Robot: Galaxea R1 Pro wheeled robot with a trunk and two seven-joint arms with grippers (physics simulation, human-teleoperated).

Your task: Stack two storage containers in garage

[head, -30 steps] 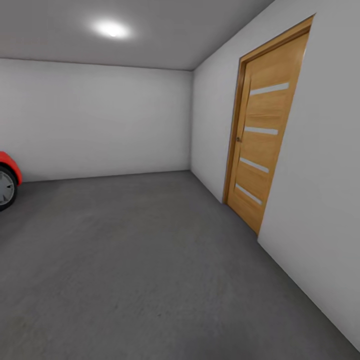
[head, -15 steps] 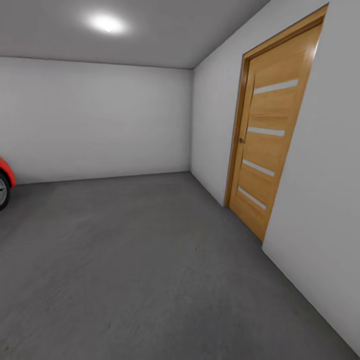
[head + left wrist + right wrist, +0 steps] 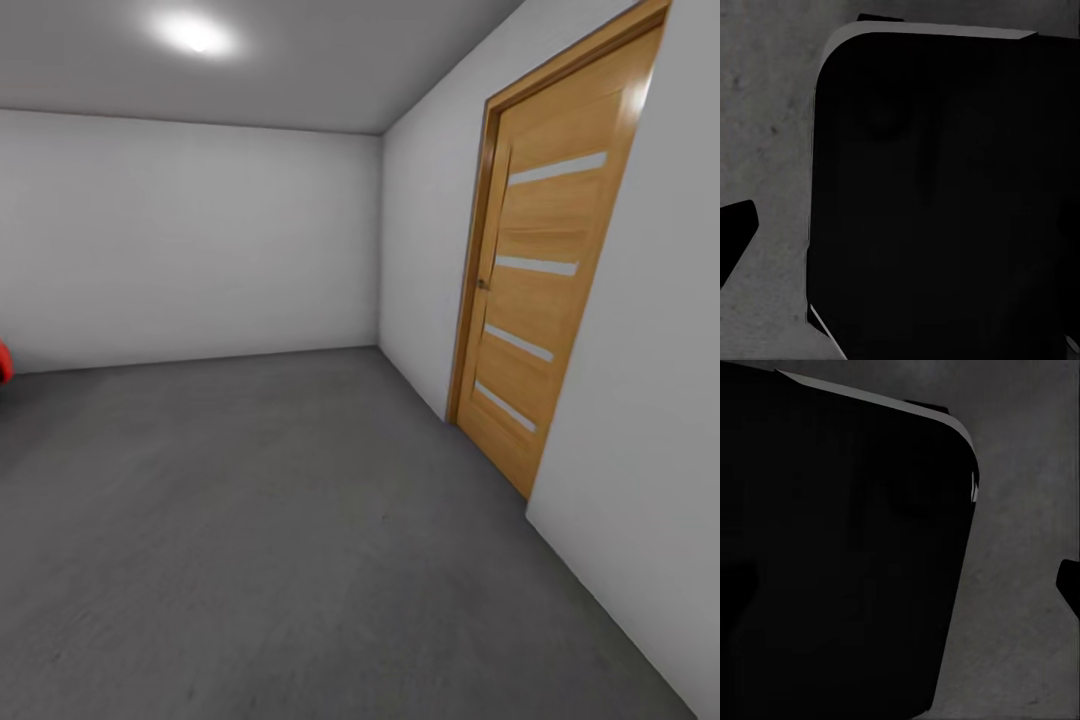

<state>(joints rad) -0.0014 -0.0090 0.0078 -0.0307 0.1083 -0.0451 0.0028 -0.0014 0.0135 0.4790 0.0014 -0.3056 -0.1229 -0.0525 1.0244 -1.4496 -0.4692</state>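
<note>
Inside the garage: pale grey walls (image 3: pixel 190 230), dark grey speckled floor (image 3: pixel 280 520), a wooden door with pale horizontal slats (image 3: pixel 535 290) set in the wall on the right, a ceiling light (image 3: pixel 190 32) glowing overhead. Compared with a second ago, whole head view moved forward: door now larger and nearer the frame's edge, and the red car at the far left shrunk from a wheel and fender to a thin red sliver (image 3: pixel 3 360). Read as base driving forward, not as anything in the room moving. Taken as a sign of travel through the garage, perhaps hunting a drop spot or heading out through the door; which of the two cannot be told. No orange-red storage container visible, so its whereabouts cannot be stated. Head view gives the room layout but no arms. Wrist views give the opposite: close looks straight down at the concrete floor, each largely covered by a big dark rounded panel (image 3: pixel 945 195) (image 3: pixel 840 547), probably the robot's own body. A black finger tip (image 3: pixel 735 229) at the frame's edge in the left wrist view, another (image 3: pixel 1069 581) in the right. Open or closed state of either claw cannot be told.
</note>
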